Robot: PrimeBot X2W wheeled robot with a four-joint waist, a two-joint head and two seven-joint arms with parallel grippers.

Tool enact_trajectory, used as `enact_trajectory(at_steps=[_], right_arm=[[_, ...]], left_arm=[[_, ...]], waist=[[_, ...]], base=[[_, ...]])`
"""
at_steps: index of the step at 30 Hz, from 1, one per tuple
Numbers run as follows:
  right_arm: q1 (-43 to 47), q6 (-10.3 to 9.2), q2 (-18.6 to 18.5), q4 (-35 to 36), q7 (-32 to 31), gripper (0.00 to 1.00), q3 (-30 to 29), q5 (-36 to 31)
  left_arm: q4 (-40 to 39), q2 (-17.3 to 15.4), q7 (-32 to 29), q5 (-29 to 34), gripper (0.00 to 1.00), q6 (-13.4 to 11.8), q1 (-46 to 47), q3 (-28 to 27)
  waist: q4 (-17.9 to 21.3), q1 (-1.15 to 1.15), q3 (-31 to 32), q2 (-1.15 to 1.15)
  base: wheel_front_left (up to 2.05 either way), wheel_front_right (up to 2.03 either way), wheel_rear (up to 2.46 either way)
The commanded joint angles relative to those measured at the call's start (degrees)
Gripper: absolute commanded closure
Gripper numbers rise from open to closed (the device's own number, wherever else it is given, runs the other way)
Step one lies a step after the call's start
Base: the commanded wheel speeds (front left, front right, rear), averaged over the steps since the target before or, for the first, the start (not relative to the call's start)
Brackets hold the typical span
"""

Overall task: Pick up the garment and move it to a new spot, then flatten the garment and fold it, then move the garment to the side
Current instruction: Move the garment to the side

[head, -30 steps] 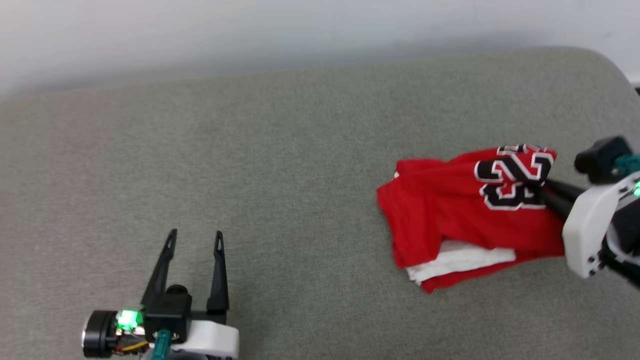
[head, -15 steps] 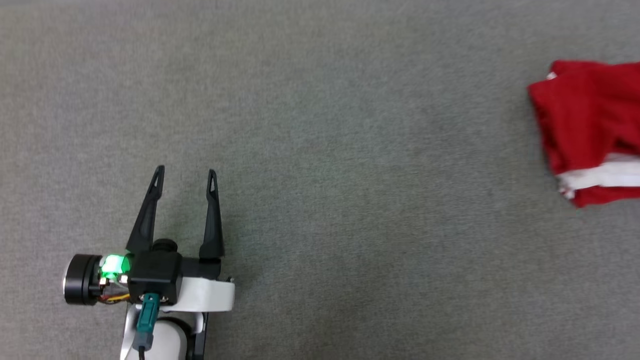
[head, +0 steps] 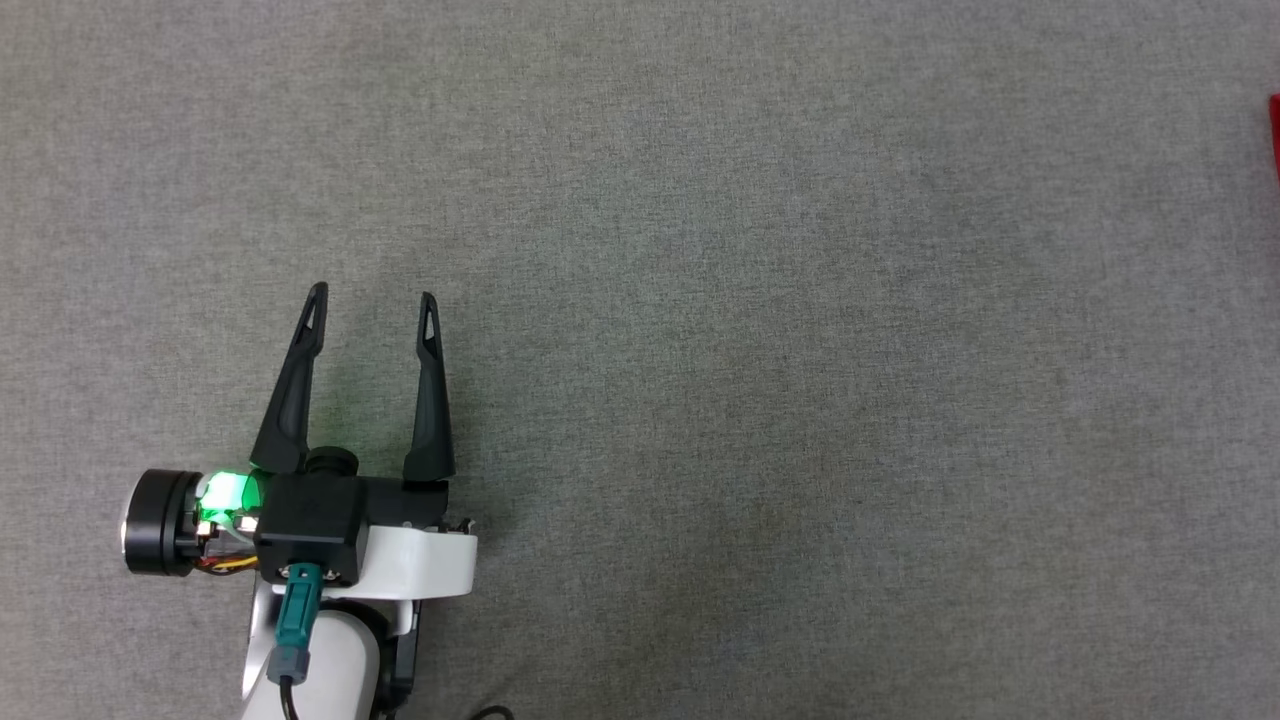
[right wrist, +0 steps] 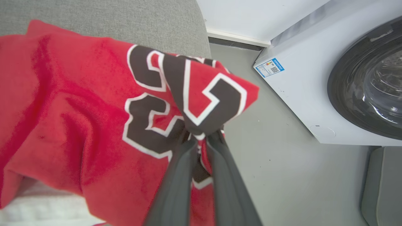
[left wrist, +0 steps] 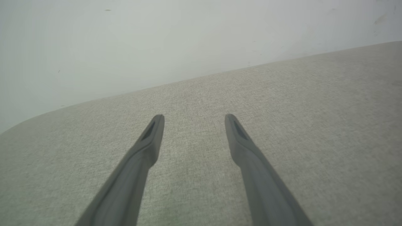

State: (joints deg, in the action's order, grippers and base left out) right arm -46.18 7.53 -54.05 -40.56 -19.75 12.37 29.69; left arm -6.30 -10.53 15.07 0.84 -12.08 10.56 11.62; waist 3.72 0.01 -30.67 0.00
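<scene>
**A:** Starting on the left, what's changed?

**B:** Not much in the arm itself. The left gripper (head: 373, 295) hovers over the grey cushion (head: 750, 300), fingers spread with nothing between them, as it did a second ago. But the head camera has swung, so the whole scene has slid rightward.

**A:** And the garment (right wrist: 78, 110)?

**B:** It's well off to that gripper's right, and the head view catches a red sliver of it at the edge. The right gripper (right wrist: 202, 138) is clamped on a bunched fold of the black-and-white number print. The rest of the shirt spreads left of its fingers on the cushion, with a white layer beneath. To their right are the floor (right wrist: 267, 150) and a washing machine (right wrist: 314, 78).

**A:** So where does that leave the task?

**B:** It looks folded already, so I'd judge this the last step, moving it aside. Held by one corner, the fold could pull loose.
</scene>
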Motion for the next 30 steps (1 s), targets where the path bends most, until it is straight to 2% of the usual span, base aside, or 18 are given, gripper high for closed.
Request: enact_trajectory(at_steps=[1,2,3,10,19,20,30], right_arm=[[-1.5,-0.10,0.6,-0.5,1.0,1.00,-0.9,-0.7],[-1.5,-0.10,1.2,-1.1,1.6,0.40,-1.6,-1.3],[-1.4,-0.09,1.9,-1.7,2.0,0.00,-2.0,-1.9],[0.0,-0.09,5.3,-1.7,7.3,0.00,-4.1,-6.8],[4.3,-0.09,10.9,7.3,20.1,0.00,-8.2,-12.2],[4.3,-0.09,10.9,7.3,20.1,0.00,-8.2,-12.2],[13.5,-0.08,24.3,22.0,31.6,0.00,-13.0,-18.4]], left_arm=[[-0.1,-0.3,0.1,0.1,0.00,-0.2,0.4,0.1],[0.0,-0.3,0.1,0.0,0.00,-0.3,0.4,0.1],[0.1,-0.4,0.1,-0.1,0.00,-0.4,0.2,0.2],[1.2,-0.3,0.1,-1.0,0.00,-1.0,-1.6,0.2],[3.2,0.0,0.1,-2.2,0.00,-1.0,-6.5,0.2],[3.2,0.0,0.1,-2.2,0.00,-1.0,-6.5,0.2],[4.9,0.3,0.1,-3.6,0.00,-0.7,-11.1,-1.1]], waist=[[0.0,-0.01,0.1,0.00],[0.0,-0.01,0.3,0.00],[0.1,-0.01,0.6,0.00],[-0.1,-0.01,5.1,0.00],[-0.9,-0.01,14.0,0.00],[-0.9,-0.01,14.0,0.00],[-2.8,-0.01,21.5,0.00]], base=[[0.00,0.00,0.00],[0.00,0.00,0.00],[0.00,0.00,0.00],[0.00,0.00,0.00],[0.00,0.00,0.00],[0.00,0.00,0.00],[0.00,0.00,0.00]])
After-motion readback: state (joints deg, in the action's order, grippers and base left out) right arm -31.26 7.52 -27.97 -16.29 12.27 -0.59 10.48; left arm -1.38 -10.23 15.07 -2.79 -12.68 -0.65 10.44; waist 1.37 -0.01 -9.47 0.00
